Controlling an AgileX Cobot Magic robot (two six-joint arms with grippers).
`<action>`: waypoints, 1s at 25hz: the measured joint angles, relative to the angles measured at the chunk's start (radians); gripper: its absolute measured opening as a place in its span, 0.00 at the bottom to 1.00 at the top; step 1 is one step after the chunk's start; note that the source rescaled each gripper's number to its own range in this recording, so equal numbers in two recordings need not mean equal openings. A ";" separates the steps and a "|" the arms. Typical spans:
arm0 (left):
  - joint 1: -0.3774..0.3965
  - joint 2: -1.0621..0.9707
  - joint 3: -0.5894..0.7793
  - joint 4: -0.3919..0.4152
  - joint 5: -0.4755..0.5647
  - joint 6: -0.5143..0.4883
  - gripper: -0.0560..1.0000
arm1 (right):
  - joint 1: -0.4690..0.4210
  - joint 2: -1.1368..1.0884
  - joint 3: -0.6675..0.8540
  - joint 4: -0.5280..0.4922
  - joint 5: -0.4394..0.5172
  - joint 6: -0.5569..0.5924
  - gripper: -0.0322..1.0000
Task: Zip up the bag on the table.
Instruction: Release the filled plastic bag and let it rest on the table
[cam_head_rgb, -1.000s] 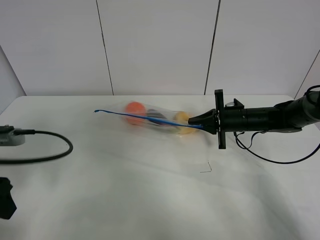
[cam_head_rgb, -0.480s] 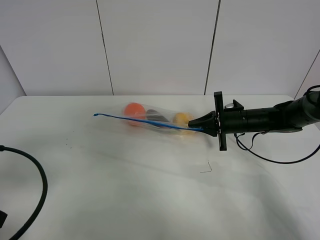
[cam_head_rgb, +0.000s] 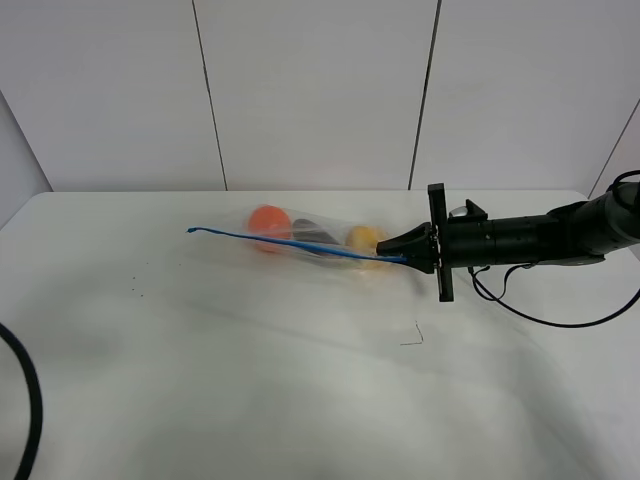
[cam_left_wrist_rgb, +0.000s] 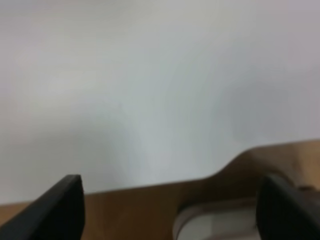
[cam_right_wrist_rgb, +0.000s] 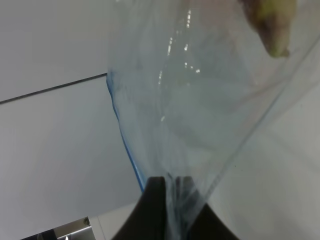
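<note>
The clear bag (cam_head_rgb: 305, 240) lies on the white table (cam_head_rgb: 250, 380) at mid-back. Its blue zipper strip (cam_head_rgb: 280, 241) runs from its free left end to my right gripper (cam_head_rgb: 388, 258). An orange item (cam_head_rgb: 267, 219), a dark item (cam_head_rgb: 312, 236) and a yellow item (cam_head_rgb: 362, 238) show through it. My right gripper is shut on the bag's right end at the strip; the right wrist view shows its dark fingers (cam_right_wrist_rgb: 155, 210) pinching the plastic (cam_right_wrist_rgb: 200, 115) beside the blue strip (cam_right_wrist_rgb: 122, 145). My left gripper (cam_left_wrist_rgb: 172, 210) is open and empty, far from the bag.
A black cable (cam_head_rgb: 25, 400) curves in at the lower left edge. The right arm's cable (cam_head_rgb: 540, 318) loops on the table. A thin dark mark (cam_head_rgb: 413, 337) lies in front of the bag. The left wrist view shows the table's edge with brown floor (cam_left_wrist_rgb: 150, 205) beyond.
The left arm and its cable have pulled back toward the lower left, almost out of view. The bag's strip shifted slightly, then held still. The right gripper has stayed in place.
</note>
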 joint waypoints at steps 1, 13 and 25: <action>0.000 -0.026 0.000 0.000 0.000 0.000 0.89 | 0.000 0.000 0.000 0.000 0.000 0.000 0.03; 0.000 -0.395 0.005 0.000 0.001 0.000 0.89 | 0.000 0.000 0.000 0.000 0.000 0.000 0.03; 0.000 -0.412 0.005 0.000 0.007 0.001 0.89 | 0.000 0.000 0.000 -0.053 0.000 0.000 0.84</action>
